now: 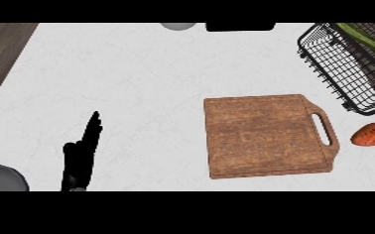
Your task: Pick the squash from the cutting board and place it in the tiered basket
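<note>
One pale marbled surface [147,79] fills most of the head view. Next in size is the brown wooden cutting board [264,136], lying flat right of centre with its handle slot toward the right; nothing rests on it. At the upper right edge sits the black wire tiered basket [333,74], partly cut off, and a yellow-green squash [356,30] shows inside it at its top corner. The left hand [82,153] rests low on the left, fingers straight and pointing up, holding nothing, well apart from the board. An orange-red vegetable [364,135] lies on the surface just right of the board's handle. The right hand is out of sight.
</note>
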Available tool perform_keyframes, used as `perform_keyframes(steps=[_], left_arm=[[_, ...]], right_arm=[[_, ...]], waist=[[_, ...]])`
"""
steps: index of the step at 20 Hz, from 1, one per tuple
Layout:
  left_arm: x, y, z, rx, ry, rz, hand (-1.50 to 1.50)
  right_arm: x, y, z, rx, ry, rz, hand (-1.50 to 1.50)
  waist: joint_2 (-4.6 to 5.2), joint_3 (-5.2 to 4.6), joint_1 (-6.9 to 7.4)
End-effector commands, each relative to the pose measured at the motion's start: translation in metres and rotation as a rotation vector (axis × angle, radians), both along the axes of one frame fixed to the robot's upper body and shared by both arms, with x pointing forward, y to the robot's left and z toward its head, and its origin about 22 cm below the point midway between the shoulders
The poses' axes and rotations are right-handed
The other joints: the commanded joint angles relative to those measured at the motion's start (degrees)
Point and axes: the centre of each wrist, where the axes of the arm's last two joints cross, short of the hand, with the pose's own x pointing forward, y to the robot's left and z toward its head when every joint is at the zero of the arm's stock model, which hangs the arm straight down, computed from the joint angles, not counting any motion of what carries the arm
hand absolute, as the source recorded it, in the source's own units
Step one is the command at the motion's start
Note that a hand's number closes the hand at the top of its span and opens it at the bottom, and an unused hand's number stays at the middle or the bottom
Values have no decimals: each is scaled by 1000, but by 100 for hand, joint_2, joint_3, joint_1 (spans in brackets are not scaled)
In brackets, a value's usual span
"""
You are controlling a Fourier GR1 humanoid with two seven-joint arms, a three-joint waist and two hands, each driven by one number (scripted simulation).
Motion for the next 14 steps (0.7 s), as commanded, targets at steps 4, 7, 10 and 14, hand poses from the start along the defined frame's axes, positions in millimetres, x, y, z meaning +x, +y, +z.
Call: perform_keyframes(steps=[4,7,10,14], left_arm=[[-14,5,-13,-9,18,46,0],[-14,17,-4,13,3,72,0],[-19,17,-6,17,17,78,0],[-1,5,2,5,1,55,0]], right_arm=[[-95,-42,16,26,-36,-52,-150],[-139,-50,-7,30,-9,-44,-150],[-184,-55,0,32,23,-19,-150],[-249,-50,-9,24,1,23,-150]], waist=[[-53,-10,-237],[-76,-9,-353],[-88,-14,-441],[-26,-9,-285]])
